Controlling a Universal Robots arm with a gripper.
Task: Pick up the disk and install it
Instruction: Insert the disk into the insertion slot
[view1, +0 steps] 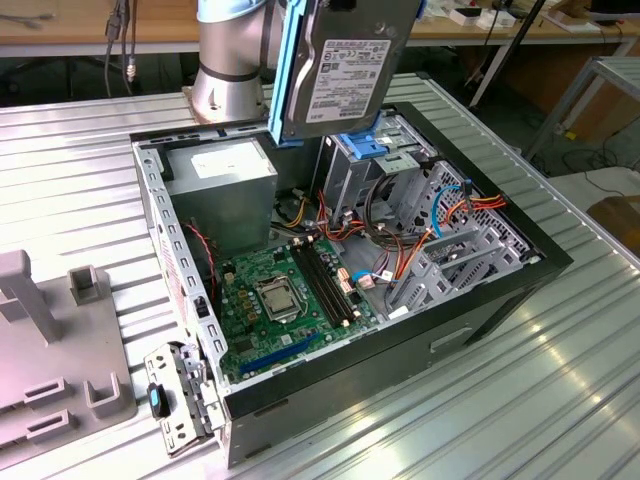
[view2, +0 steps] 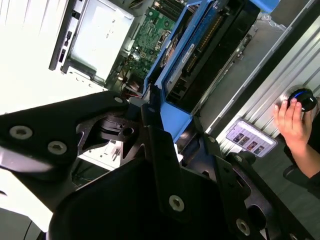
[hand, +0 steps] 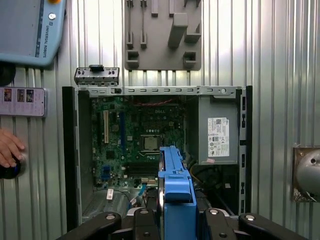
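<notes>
Overhead, your disk (view1: 345, 65) stands on edge in the air: a grey metal drive with a white label on its broad face, framed by a bright blue carrier whose rail runs down the side toward the exterior view's left. It hangs above the far part of the open computer case (view1: 500, 300), its lower edge just above the blue bracket (view1: 362, 146) that tops the drive cage (view1: 385, 185). Inside the case you can see the green motherboard (view1: 290, 290) and the grey power supply (view1: 222, 180). The case lies on its side on a ribbed metal table (view1: 520, 400), with a grey fixture (view1: 40, 330) at the exterior view's left and wooden benches (view1: 100, 25) behind. The arm's base (view1: 232, 60) stands on the table just behind the case. In the second wrist view the gripper (view2: 159, 107) points down at the case, its black jaws pinching the end of the blue carrier from both sides. A person's hand (view2: 291, 120) rests on a round blue-and-black knob (view2: 303, 98) beside the case.
</notes>
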